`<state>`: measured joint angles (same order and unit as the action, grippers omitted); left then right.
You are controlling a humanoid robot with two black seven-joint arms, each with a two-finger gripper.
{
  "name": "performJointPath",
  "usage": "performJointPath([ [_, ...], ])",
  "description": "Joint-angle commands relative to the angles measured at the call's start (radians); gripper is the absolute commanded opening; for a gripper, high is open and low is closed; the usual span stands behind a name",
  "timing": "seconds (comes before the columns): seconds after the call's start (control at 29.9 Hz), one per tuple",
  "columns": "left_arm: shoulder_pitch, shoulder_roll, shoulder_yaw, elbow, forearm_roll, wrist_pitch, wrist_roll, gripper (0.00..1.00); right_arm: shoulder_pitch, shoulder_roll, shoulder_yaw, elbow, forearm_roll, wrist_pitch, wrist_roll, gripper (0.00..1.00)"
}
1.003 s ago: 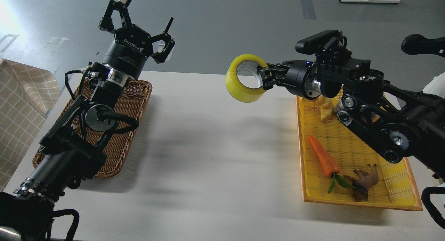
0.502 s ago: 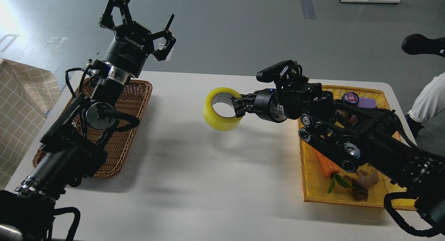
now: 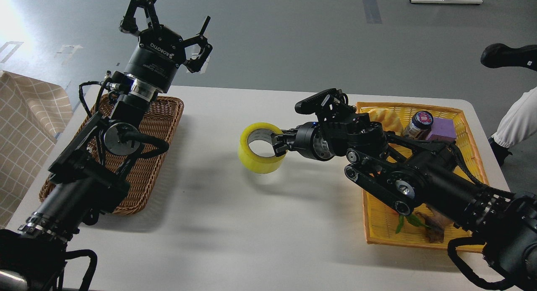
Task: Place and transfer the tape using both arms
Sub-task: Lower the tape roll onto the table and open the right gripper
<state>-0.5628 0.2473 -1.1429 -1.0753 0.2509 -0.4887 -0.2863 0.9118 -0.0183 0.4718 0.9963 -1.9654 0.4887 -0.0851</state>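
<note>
The tape (image 3: 256, 155), a wide yellow roll with a pale core, is near the middle of the white table (image 3: 235, 224), just above its surface or touching it. My right gripper (image 3: 277, 144) is shut on the roll's right wall, one finger inside the core and one outside. My right arm reaches in from the lower right over the yellow basket (image 3: 470, 127). My left gripper (image 3: 165, 20) is open and empty, raised high over the table's left side, above the wicker basket (image 3: 163, 114).
The yellow basket at the right holds a purple block (image 3: 444, 128), a dark-lidded jar (image 3: 420, 122), a yellow item (image 3: 384, 116), a brown ginger-like item and a carrot with green leaves. A checked cloth (image 3: 25, 119) lies at the far left. A person's leg (image 3: 518, 119) is at the right edge.
My right arm has carried the tape down and to the left, from high above the table, left of the yellow basket, to low over the table's middle. My left arm has barely moved.
</note>
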Motion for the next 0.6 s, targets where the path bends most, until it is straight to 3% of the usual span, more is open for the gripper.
performJointPath([
  [0.0, 0.000, -0.008, 0.000, 0.000, 0.001, 0.000, 0.001, 0.98, -0.001, 0.017, -0.021, -0.031, -0.001, 0.000, -0.001, 0.00],
  [0.57, 0.000, -0.008, 0.002, 0.000, 0.001, 0.000, 0.001, 0.98, 0.002, 0.018, -0.028, -0.105, 0.000, 0.000, -0.001, 0.00],
])
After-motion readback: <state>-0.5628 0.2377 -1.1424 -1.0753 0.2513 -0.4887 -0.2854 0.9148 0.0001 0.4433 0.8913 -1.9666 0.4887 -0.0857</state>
